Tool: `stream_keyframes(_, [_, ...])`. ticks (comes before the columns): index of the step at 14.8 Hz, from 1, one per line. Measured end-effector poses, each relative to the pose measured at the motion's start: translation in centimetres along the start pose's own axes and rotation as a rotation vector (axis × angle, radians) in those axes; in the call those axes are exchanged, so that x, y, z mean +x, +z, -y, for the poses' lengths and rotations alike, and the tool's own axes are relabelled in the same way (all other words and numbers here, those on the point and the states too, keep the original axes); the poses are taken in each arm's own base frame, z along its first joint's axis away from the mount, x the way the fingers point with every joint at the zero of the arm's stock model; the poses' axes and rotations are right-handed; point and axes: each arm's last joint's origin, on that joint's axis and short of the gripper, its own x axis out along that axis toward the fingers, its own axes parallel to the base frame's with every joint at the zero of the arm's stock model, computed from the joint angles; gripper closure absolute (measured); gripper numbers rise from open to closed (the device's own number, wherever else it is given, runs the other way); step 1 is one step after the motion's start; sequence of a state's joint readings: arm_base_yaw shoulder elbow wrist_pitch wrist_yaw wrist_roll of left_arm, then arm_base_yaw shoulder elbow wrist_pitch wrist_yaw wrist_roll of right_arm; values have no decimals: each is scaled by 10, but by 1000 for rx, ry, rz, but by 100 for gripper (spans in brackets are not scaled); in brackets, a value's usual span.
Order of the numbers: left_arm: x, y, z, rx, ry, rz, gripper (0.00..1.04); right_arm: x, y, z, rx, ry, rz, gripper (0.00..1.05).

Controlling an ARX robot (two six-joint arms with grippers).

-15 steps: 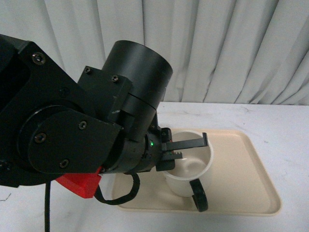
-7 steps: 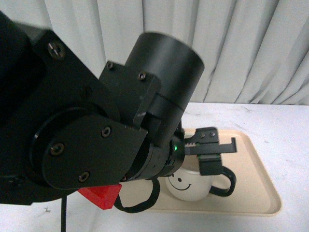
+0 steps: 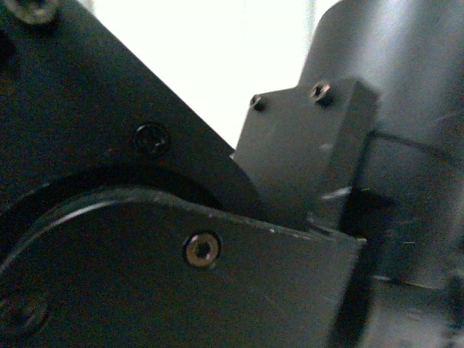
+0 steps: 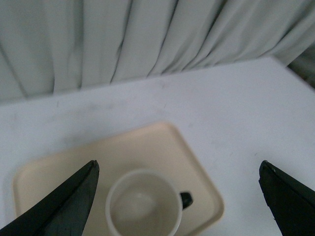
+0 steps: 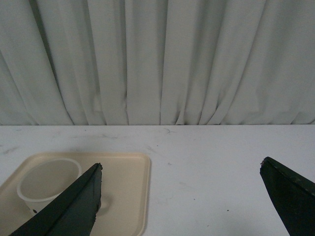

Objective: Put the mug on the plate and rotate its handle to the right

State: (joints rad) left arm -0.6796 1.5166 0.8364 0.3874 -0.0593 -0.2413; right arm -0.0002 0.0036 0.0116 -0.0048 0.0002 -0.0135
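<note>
Mug [image 4: 142,204] is shown upright on the plate [image 4: 157,145] and is no longer gripped. The left gripper [image 4: 178,166], positioned at the handle [image 4: 186,199] half a second earlier, is now lifted clear with jaws apart and empty. The front view is blocked by the left arm [image 3: 145,217]; the handle was last shown there pointing right. The right gripper [image 5: 182,164] is held over the counter [image 5: 221,142], jaws apart. Placement and rotation are judged complete.
</note>
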Motion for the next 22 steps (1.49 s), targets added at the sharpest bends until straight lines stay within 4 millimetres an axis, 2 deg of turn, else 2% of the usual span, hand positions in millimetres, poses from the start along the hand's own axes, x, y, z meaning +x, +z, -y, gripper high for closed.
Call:
stream_keyframes(1, [-30, 11, -5, 89, -12, 174, 7, 0, 0, 0, 0, -5, -2, 6])
stream_keyframes(3, [-82, 31, -16, 215, 123, 484, 8, 0, 0, 0, 6, -4, -1, 6])
stream_keyframes(4, [-95, 35, -14, 184, 272, 449, 18, 0, 0, 0, 5, 3, 1, 6])
stream_keyframes(5, [-106, 20, -28, 154, 447, 399, 30, 0, 0, 0, 6, 2, 1, 6])
stream_keyframes(6, [-113, -10, -52, 150, 570, 319, 43, 0, 0, 0, 6, -1, 0, 6])
stream_keyframes(7, [-122, -30, -67, 143, 604, 280, 56, 0, 0, 0, 6, -1, 0, 6])
stream_keyframes(9, [-146, -34, -77, 129, 581, 363, 79, 0, 0, 0, 6, 0, 0, 6])
stream_keyframes(11, [-159, -52, -89, 129, 586, 347, 103, 0, 0, 0, 6, 0, 0, 6])
stream_keyframes(12, [-163, -63, -94, 126, 585, 321, 103, 0, 0, 0, 6, 0, 0, 6])
stream_keyframes(17, [-185, -84, -105, 125, 583, 337, 103, 0, 0, 0, 6, 0, 0, 6])
stream_keyframes(22, [-201, -95, -114, 120, 601, 348, 103, 0, 0, 0, 6, 0, 0, 6])
